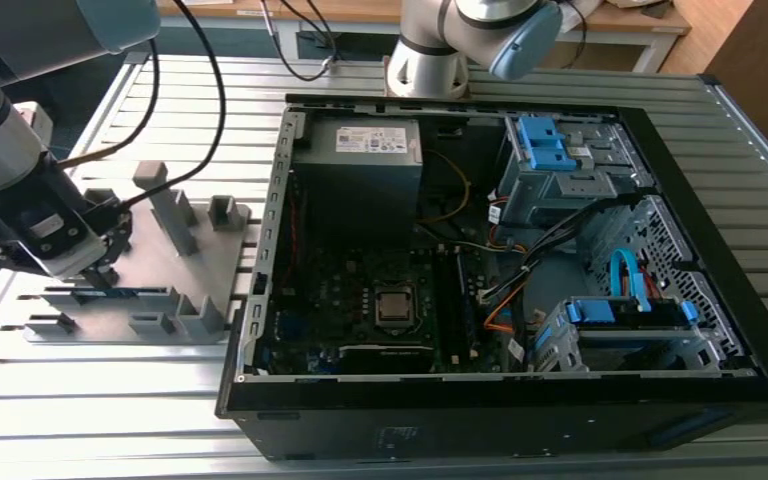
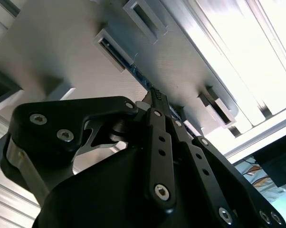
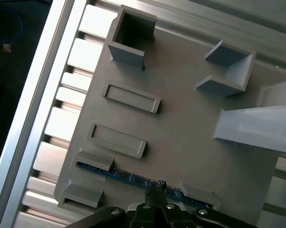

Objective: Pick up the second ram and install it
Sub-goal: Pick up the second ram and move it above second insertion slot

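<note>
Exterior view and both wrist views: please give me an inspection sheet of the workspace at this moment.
Surface: slatted metal table, carrying a grey tray and an open case.
Job's things: ram stands on edge in the tray's end slots.
Clutter: nothing seen.
Gripper: gripper closed on the ram's middle, down at the tray.
Cables: black cables hang over the table; blue cable and other wiring inside the case.
Surroundings: another arm base behind the case.
</note>
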You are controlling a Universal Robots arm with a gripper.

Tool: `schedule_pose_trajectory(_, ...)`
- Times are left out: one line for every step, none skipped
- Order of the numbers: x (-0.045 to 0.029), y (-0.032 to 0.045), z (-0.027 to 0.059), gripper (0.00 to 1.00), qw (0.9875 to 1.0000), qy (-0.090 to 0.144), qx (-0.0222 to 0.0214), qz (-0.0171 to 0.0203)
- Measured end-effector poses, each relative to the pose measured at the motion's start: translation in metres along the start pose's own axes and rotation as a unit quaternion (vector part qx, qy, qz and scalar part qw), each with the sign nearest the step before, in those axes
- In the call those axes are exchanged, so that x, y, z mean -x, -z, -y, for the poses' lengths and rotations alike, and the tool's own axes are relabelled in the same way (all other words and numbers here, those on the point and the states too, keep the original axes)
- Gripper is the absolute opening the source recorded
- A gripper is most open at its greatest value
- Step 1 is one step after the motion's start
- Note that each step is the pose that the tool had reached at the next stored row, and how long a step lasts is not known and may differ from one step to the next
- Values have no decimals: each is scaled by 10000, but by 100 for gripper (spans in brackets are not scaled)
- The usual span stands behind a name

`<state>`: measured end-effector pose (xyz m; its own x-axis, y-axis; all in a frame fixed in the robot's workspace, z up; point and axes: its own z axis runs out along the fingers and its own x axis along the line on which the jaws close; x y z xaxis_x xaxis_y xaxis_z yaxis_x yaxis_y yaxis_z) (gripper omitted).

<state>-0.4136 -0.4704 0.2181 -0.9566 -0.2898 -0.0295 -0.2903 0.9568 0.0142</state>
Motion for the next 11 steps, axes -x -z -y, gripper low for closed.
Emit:
schedule_pose_trajectory(0, 0, 0, 10, 10000, 32, 1, -1)
schedule_pose_trajectory(0, 0, 0, 10, 10000, 64, 2, -1)
schedule_pose_trajectory(0, 0, 0, 10, 10000, 99, 3, -2)
schedule_pose_trajectory(0, 0, 0, 10, 9999, 131, 4, -2)
schedule_pose_trajectory(0, 0, 0, 10, 9999, 163, 5, -3)
schedule_pose_trajectory(0, 0, 0, 10, 9998, 194, 6, -3)
schedule_pose_trajectory(0, 0, 0, 10, 9997, 226, 7, -3)
schedule_pose_trajectory(0, 0, 0, 10, 9997, 258, 8, -4)
schedule_pose_trajectory(0, 0, 0, 10, 9996, 290, 9, -4)
schedule_pose_trajectory(0, 0, 0, 10, 9995, 324, 9, -5)
schedule_pose_trajectory(0, 0, 0, 10, 9994, 356, 11, -5)
